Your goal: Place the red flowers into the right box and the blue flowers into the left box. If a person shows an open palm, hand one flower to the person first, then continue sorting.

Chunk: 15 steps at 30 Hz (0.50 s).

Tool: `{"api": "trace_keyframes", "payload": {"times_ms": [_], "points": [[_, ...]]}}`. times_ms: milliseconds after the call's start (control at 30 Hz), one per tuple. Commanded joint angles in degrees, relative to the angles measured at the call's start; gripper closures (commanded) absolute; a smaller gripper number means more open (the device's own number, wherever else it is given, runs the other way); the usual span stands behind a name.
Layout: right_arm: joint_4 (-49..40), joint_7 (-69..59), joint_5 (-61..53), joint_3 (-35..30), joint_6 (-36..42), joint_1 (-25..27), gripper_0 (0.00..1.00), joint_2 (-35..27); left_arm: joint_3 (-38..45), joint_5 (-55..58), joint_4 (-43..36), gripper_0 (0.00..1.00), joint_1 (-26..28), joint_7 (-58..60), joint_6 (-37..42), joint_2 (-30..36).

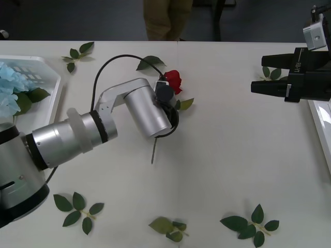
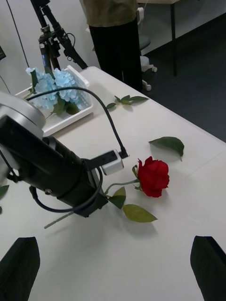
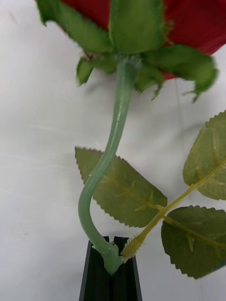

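Observation:
A red flower (image 1: pixel 174 81), a rose, lies mid-table with its long green stem (image 3: pixel 113 141) running back under my left wrist (image 1: pixel 150 111). My left gripper (image 3: pixel 111 245) is shut on that stem just below a leaf branch, black fingers pressed together. Pale blue flowers (image 1: pixel 10 85) rest in the left box (image 1: pixel 49 77) at the table's left side. Over the right side my right gripper (image 1: pixel 258 72) hovers open and holds nothing, beside the rim of the right box (image 1: pixel 323 124). The same rose (image 2: pixel 153 176) lies ahead of the right fingers (image 2: pixel 21 263). A person (image 1: pixel 161 19) stands beyond the far edge; the open palm is out of view.
Loose green leaf sprigs lie scattered: one at the far left (image 1: pixel 77 53), one near the rose (image 1: pixel 150 63), and three along the near edge (image 1: pixel 77 206) (image 1: pixel 170 227) (image 1: pixel 251 223). A black cable (image 1: pixel 111 64) loops over the left arm.

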Motion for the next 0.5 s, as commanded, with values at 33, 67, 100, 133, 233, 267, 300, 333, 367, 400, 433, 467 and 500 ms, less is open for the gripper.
{"api": "trace_keyframes", "payload": {"times_ms": [33, 67, 100, 133, 233, 267, 300, 333, 367, 400, 433, 467, 500], "points": [[-0.3, 1.5, -0.9, -0.4, 0.3, 0.3, 0.07, 1.0, 0.3, 7.5, -14.6, 1.00, 0.6, 2.9, 0.4, 12.3], [-0.2, 1.4, -1.0, -0.4, 0.3, 0.3, 0.07, 1.0, 0.6, 8.9, -16.9, 1.00, 0.6, 2.8, 0.4, 14.1], [-0.2, 1.5, -1.1, -0.4, 0.3, 0.3, 0.07, 1.0, 1.1, 10.2, -19.1, 1.00, 0.7, 2.9, 0.4, 15.7], [-0.3, 1.5, -1.1, -0.4, 0.3, 0.3, 0.07, 1.0, 2.2, 11.7, -22.0, 1.00, 1.2, 2.8, 0.4, 17.6], [-0.3, 1.7, -1.3, -0.4, 0.3, 0.3, 0.07, 1.0, 6.5, 13.9, -28.2, 1.00, 3.8, 2.3, 1.0, 21.5], [-0.2, 1.7, -1.3, -0.4, 0.3, 0.3, 0.07, 1.0, 8.3, 14.3, -30.3, 1.00, 5.0, 2.0, 1.2, 22.4], [-0.2, 1.7, -1.3, -0.4, 0.3, 0.3, 0.07, 1.0, 11.1, 14.7, -32.7, 1.00, 6.5, 1.4, 1.6, 23.5], [-0.2, 1.7, -1.3, -0.4, 0.3, 0.3, 0.07, 1.0, 12.7, 15.2, -34.0, 1.00, 7.4, 0.6, 1.9, 24.0], [-0.2, 1.7, -1.4, -0.4, 0.3, 0.3, 0.07, 0.9, 15.7, 16.5, -36.1, 1.00, 9.0, -0.8, 2.5, 24.6], [-0.1, 1.7, -1.5, -0.4, 0.3, 0.3, 0.07, 0.9, 19.1, 18.2, -38.0, 1.00, 10.7, -2.7, 3.2, 25.0], [0.0, 1.7, -1.7, -0.4, 0.3, 0.3, 0.07, 0.8, 22.0, 19.6, -39.2, 1.00, 11.9, -4.7, 3.6, 25.1], [0.3, 1.7, -2.3, -0.5, 0.3, 0.3, 0.07, 0.7, 25.6, 21.6, -40.6, 1.00, 13.6, -7.2, 4.0, 25.0], [0.7, 1.8, -2.8, -0.5, 0.5, 0.3, 0.07, 0.7, 28.2, 23.3, -41.5, 1.00, 14.9, -9.1, 4.0, 24.9]]}}
